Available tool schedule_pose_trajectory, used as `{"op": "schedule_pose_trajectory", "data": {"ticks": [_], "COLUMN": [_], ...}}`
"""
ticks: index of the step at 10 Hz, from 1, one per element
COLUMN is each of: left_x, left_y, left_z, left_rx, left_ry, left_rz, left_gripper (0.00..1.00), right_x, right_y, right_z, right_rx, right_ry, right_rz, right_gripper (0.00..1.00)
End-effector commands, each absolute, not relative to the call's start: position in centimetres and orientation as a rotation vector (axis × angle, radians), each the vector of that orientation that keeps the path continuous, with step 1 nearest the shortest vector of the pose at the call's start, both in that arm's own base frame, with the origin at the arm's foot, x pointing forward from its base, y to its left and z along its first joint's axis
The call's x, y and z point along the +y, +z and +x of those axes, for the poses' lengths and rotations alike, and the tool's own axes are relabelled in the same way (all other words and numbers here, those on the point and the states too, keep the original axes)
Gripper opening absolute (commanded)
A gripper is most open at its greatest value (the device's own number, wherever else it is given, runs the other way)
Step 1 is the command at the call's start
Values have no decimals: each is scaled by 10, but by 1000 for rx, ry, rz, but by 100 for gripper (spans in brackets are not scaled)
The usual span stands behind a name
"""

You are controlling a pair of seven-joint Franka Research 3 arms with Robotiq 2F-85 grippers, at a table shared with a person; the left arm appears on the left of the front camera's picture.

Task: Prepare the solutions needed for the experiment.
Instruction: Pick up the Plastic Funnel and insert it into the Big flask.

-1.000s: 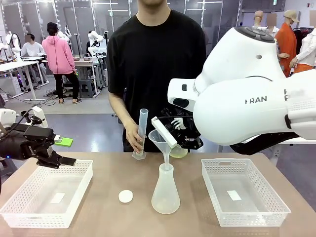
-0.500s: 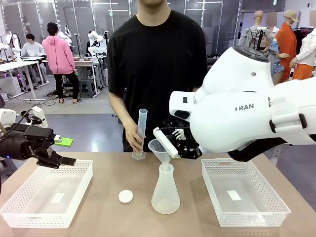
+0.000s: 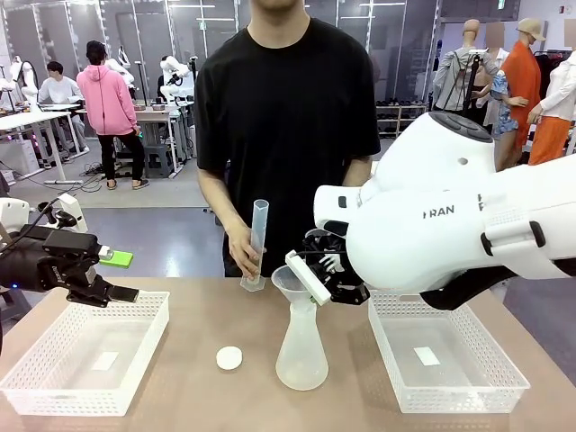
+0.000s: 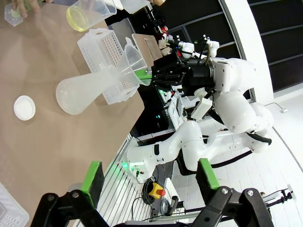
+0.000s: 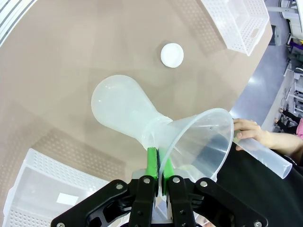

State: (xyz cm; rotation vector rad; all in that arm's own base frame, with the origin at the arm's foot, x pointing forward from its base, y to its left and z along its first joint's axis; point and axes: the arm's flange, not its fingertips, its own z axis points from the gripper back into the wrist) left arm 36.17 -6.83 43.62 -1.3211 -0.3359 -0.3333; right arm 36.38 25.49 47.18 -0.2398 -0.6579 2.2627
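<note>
1. Pale yellow solution [image 4: 76,20] is sitting shallow in a clear beaker [image 4: 94,9] on the far side of the table [image 3: 180,324], towards the person and near the far end of the right-hand basket [image 3: 423,297].
2. From where I'm standing, the right gripper [image 5: 158,158] is reaching in over the middle of the table and pinching the rim of a see-through funnel [image 5: 199,142], its green pads pressed close on either side of the thin plastic.
3. That funnel is sitting with its spout in the neck of a whitish conical flask [image 3: 301,360], which is standing upright on the table between the 2 baskets.
4. Over on the other side, the left gripper [image 3: 115,275] is hovering above the far edge of the left-hand basket [image 3: 54,378], its jaws spread wide and nothing between them.
5. Across the table, the person's hand [image 3: 243,256] is gripping a tall graduated cylinder [image 3: 260,220] low down; the cylinder is standing upright on the table just behind the flask.
6. Left of the flask, a small white round cap [image 3: 229,357] is lying flat on the bare table, apart from both the flask and the left-hand basket.
</note>
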Motion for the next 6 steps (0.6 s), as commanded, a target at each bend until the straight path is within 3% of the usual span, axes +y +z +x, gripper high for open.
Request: {"op": "schedule_pose_trajectory", "data": {"ticks": [1, 4, 6], "left_x": [-68, -68, -68], "left_y": [435, 435, 435], "left_z": [360, 360, 360], "left_rx": [-343, -343, -343], "left_ry": [-357, -357, -357], "left_rz": [-1326, -1326, -1326], "left_gripper": [100, 100, 100], "right_x": [250, 249, 249], "right_y": [461, 457, 456], "right_z": [367, 369, 370], "right_rx": [-729, -716, -628], "right_ry": [2279, 2276, 2265], "right_rz": [-229, -235, -227], "right_gripper": [11, 43, 50]}}
